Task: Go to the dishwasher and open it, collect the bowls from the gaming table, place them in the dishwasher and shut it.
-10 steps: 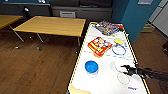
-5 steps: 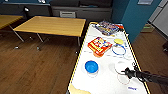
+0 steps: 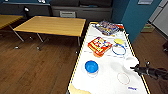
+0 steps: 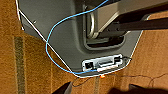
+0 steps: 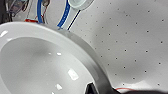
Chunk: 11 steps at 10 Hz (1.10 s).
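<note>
The long white gaming table (image 3: 110, 82) runs away from me. On its near left part stands a bright blue bowl (image 3: 91, 67). My right gripper (image 3: 137, 68) reaches in from the right and is shut on the rim of a white bowl (image 3: 130, 62), held by the table's right edge. In the right wrist view that white bowl (image 5: 45, 65) looms large over the dotted table top (image 5: 130, 37). My left gripper (image 4: 97, 90) hangs over the wood floor beside the robot's grey base.
On the table lie a red-and-yellow game box (image 3: 99, 45), a colourful box (image 3: 108, 27), a blue ring (image 3: 118, 49), a yellow disc (image 3: 119, 41) and a red ring (image 3: 123, 78). A yellow-topped table (image 3: 52, 25) stands left; a teal wall (image 3: 135, 17) stands right.
The white bowl has come up off the table top and moved right, toward the table's edge, with my right gripper. The blue bowl has stayed put.
</note>
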### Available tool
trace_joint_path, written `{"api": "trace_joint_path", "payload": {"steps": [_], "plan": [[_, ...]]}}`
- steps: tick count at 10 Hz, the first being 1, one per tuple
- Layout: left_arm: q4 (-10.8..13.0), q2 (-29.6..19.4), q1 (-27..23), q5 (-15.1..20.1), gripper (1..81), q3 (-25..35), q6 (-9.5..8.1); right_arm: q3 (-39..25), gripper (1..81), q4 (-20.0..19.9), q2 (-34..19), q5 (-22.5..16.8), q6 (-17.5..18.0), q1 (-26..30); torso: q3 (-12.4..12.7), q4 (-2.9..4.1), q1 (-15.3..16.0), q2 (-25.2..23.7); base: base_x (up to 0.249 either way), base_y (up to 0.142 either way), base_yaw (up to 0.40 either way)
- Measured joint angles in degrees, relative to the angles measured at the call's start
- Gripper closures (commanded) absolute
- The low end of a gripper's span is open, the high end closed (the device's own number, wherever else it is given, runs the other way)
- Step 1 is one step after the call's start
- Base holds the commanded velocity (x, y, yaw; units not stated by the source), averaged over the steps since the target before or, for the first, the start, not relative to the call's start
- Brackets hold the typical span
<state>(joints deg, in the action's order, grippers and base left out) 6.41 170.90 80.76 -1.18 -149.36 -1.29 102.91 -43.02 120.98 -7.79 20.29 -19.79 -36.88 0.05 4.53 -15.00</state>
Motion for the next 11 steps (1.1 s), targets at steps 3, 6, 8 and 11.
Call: {"api": "trace_joint_path", "payload": {"steps": [3,6,8,11], "plan": [[0.00,-0.39,-0.04,-0.55,1.0,0.02,0.00,-10.96,81.1,3.44,-12.91,-4.04,-0.11,0.13,0.00,0.00,0.00,0.00,0.000,0.000,0.000],[0.02,-0.39,-0.06,-0.61,1.0,0.02,0.00,-23.98,81.1,6.25,-22.94,-5.24,-1.93,-6.17,0.00,0.00,0.00,0.00,0.000,0.000,0.000],[0.02,-0.41,-0.17,-0.71,1.0,0.02,0.00,-32.57,81.1,7.25,-26.25,-5.35,-4.46,-10.67,0.00,0.00,0.00,0.00,0.000,0.000,0.000],[0.02,-1.72,-0.20,-0.74,1.0,2.15,0.00,-38.34,81.1,8.18,-32.65,-2.82,-8.89,-19.74,0.00,0.00,0.00,-0.02,0.000,0.000,0.000]]}}
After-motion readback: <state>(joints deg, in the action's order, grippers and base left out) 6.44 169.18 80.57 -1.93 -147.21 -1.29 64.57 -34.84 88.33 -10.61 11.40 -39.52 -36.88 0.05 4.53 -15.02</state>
